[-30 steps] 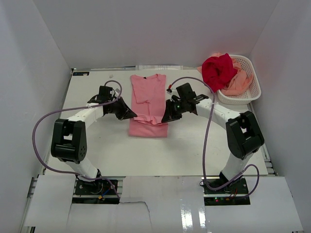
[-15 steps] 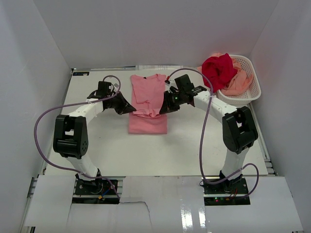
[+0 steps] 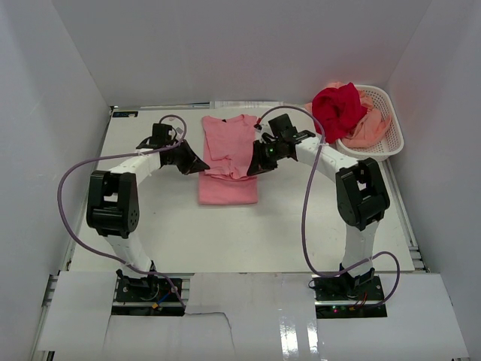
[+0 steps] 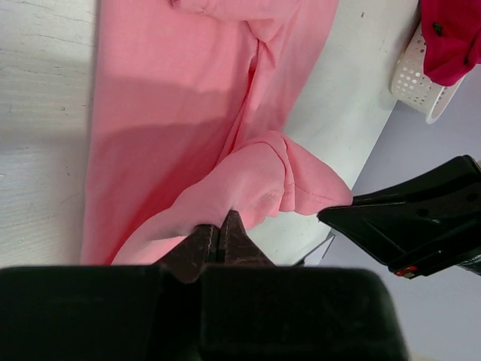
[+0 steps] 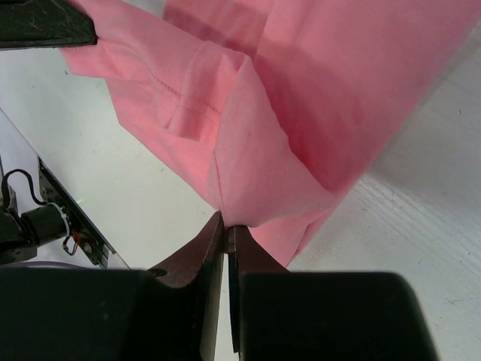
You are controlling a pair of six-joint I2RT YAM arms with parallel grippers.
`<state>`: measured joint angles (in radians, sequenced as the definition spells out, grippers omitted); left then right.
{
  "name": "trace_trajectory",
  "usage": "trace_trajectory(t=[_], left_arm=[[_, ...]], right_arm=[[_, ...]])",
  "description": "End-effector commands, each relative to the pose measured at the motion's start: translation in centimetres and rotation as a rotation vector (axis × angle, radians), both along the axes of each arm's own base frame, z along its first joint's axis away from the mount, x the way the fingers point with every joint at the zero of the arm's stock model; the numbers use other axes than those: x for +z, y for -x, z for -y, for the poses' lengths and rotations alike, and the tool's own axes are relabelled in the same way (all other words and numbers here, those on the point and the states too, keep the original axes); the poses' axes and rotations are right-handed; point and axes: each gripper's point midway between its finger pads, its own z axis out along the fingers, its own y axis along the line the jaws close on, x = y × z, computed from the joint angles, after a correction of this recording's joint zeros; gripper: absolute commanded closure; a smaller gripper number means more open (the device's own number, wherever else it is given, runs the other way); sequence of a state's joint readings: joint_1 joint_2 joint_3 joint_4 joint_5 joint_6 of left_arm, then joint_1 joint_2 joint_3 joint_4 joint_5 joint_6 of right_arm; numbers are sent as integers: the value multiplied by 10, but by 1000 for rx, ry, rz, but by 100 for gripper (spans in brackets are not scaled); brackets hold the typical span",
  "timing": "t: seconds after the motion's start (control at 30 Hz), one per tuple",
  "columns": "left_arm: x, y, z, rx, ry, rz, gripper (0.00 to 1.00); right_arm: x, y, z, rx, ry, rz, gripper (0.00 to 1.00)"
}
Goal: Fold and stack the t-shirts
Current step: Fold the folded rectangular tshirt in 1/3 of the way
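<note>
- Top external view: the pink t-shirt [image 3: 229,150] lies on the table [image 3: 188,226] between the left gripper [image 3: 201,167] and the right gripper [image 3: 252,170], its near hem raised and doubled toward the collar.
- Each gripper is pinched tight on one corner of that hem, cloth bunched at its closed tips.
- The cloth looks light and limp, sagging between the two holds; hem corners seem the best grip, since a mid-panel pinch would bunch it.
- The deep red t-shirt [image 3: 338,109] and the peach t-shirt [image 3: 370,129] lie heaped in the basket [image 3: 397,128], well beyond the right gripper.
</note>
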<state>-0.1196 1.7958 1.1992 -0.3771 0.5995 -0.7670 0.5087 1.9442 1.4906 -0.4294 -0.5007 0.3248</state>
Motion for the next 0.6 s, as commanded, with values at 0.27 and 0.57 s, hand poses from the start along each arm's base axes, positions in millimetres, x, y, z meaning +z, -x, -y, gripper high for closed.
trace_trajectory(t=[0.27,0.57], left_arm=[[16,-21,3,-22,25,78,96],[15,-28,5,-25,33,83,96]], right_arm=[[20,-18,-3,13,-34,48,92],[21,-28,-5,18,-34,53,92]])
